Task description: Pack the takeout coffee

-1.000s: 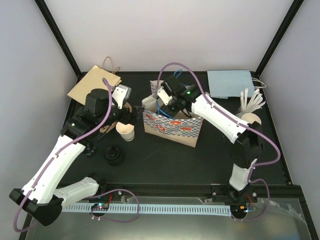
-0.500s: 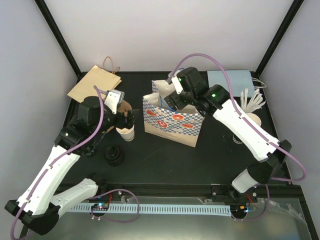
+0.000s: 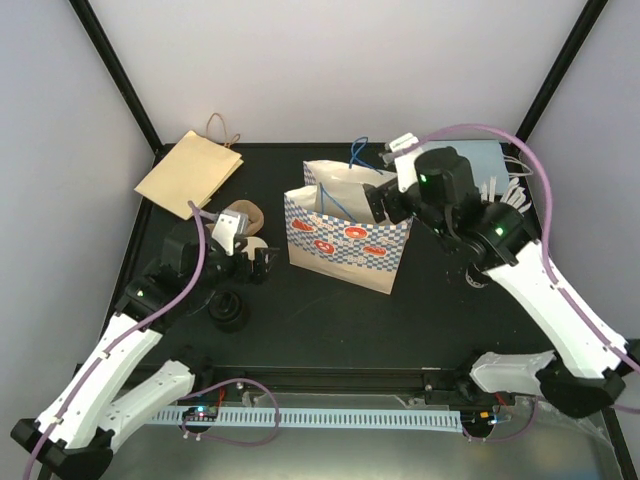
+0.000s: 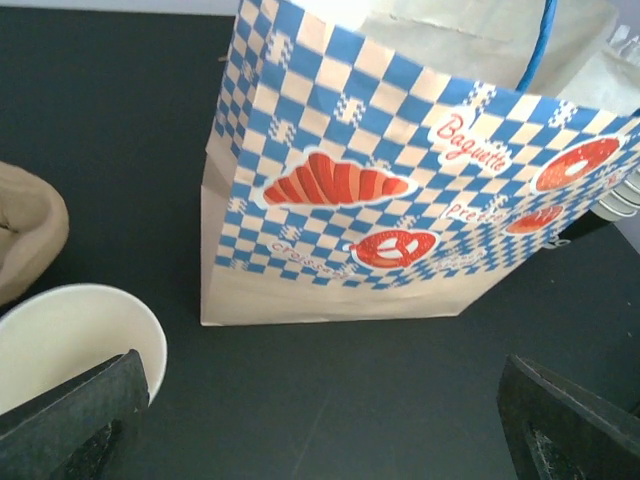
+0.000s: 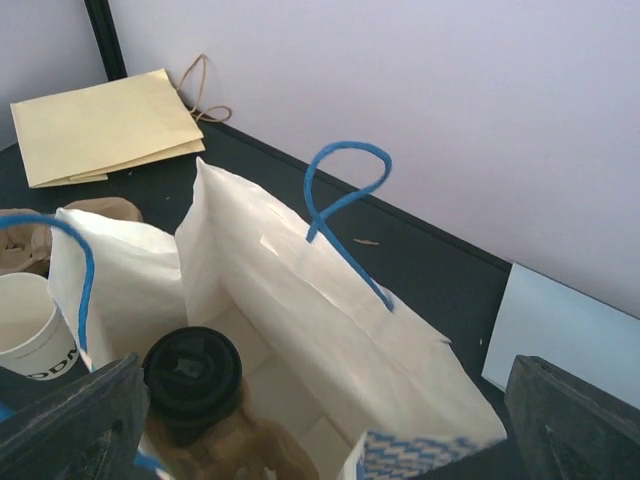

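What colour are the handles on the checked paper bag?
Blue. The handles show best in the right wrist view.

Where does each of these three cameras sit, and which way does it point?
Top view: above and behind, looking down on the table; both arms show.
Left wrist: low, facing the side of the checked bag; open left gripper in the bottom corners.
Right wrist: above the bag, looking into it at a lidded cup; open right gripper likewise.
Shared: both wrist views show the bag and paper cup.

On the checkered paper bag [image 4: 330, 250] we read "Baguette", right of its croissant drawing [image 4: 330, 185]; the smaller words stay unclear.
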You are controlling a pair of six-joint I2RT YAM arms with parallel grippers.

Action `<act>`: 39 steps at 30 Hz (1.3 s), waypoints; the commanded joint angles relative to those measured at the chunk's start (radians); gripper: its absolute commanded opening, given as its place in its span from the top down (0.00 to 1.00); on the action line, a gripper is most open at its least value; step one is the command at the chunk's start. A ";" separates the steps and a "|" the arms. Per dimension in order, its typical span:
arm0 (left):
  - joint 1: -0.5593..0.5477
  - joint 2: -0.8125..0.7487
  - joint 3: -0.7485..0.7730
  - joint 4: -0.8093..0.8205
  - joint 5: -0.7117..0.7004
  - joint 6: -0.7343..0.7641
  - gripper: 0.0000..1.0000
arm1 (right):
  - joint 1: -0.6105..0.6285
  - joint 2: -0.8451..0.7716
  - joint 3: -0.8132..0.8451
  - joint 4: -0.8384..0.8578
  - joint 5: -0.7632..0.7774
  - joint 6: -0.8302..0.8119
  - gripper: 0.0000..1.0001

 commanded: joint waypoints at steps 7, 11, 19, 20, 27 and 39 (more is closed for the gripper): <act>-0.097 -0.025 -0.167 0.120 0.106 -0.193 0.15 | -0.003 -0.368 -0.375 0.030 -0.089 0.157 0.00; -0.206 -0.004 -0.208 0.193 0.036 -0.240 0.20 | -0.003 -0.492 -0.535 0.012 -0.159 0.228 0.00; -0.330 0.164 -0.234 0.324 -0.056 -0.311 0.41 | -0.004 -0.648 -0.867 0.175 -0.275 0.386 0.00; -0.334 0.180 -0.245 0.346 -0.061 -0.322 0.45 | -0.003 -0.648 -0.875 0.194 -0.282 0.402 0.00; -0.348 0.262 -0.306 0.488 -0.091 -0.360 0.77 | -0.003 -0.580 -1.000 0.356 -0.300 0.515 0.02; -0.350 0.474 -0.321 0.669 -0.090 -0.410 0.99 | -0.008 -0.477 -1.229 0.588 -0.234 0.623 0.04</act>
